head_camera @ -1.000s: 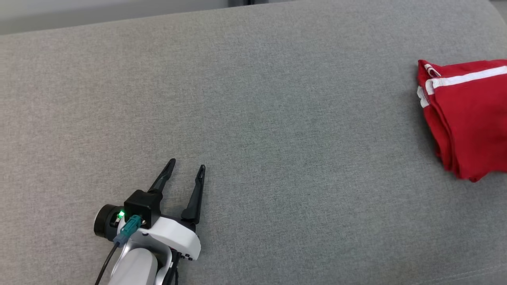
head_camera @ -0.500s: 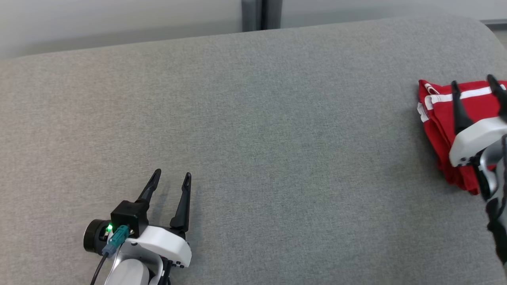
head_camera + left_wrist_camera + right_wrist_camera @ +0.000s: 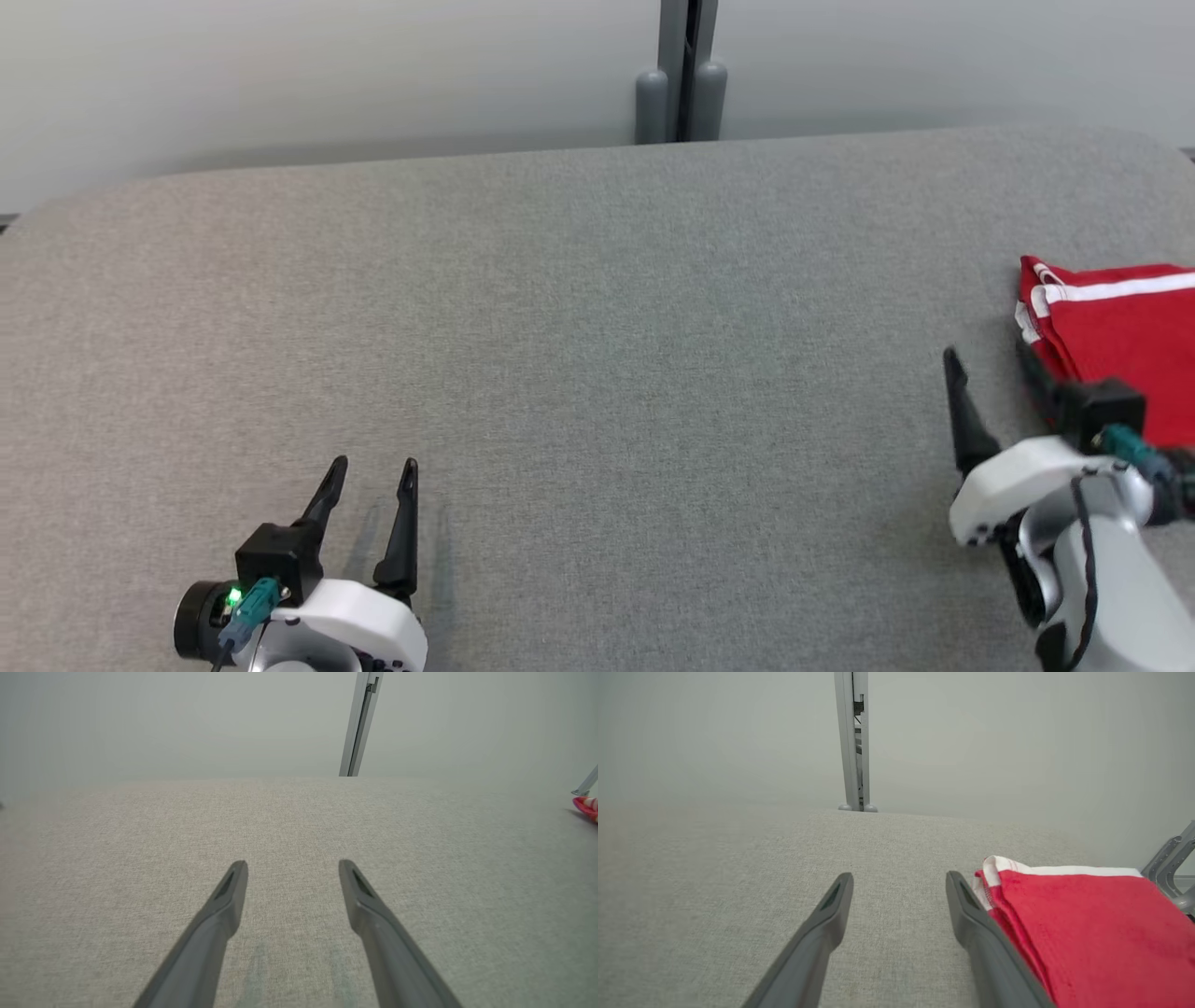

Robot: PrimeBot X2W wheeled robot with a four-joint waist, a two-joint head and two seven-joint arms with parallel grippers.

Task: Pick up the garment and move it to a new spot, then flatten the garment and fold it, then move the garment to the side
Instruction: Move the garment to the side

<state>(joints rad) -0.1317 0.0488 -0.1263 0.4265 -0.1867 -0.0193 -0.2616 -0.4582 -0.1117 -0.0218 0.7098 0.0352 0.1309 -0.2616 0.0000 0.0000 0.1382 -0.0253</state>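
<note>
Folded red cloth garment with white trim (image 3: 1120, 308) lies just outside right gripper (image 3: 988, 359) fingers; both grippers wide, empty (left gripper (image 3: 373, 464) well apart). Move-aside looks done; next, back off without snagging the fold.

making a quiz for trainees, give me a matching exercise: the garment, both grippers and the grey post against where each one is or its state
1. garment
2. left gripper
3. right gripper
4. grey post

A. open, over bare cushion, far from the garment
B. upright, behind the cushion's far edge
C. folded, red with a white stripe, at the cushion's right side
D. open, close beside the garment's edge

Pairs: 1-C, 2-A, 3-D, 4-B
</note>
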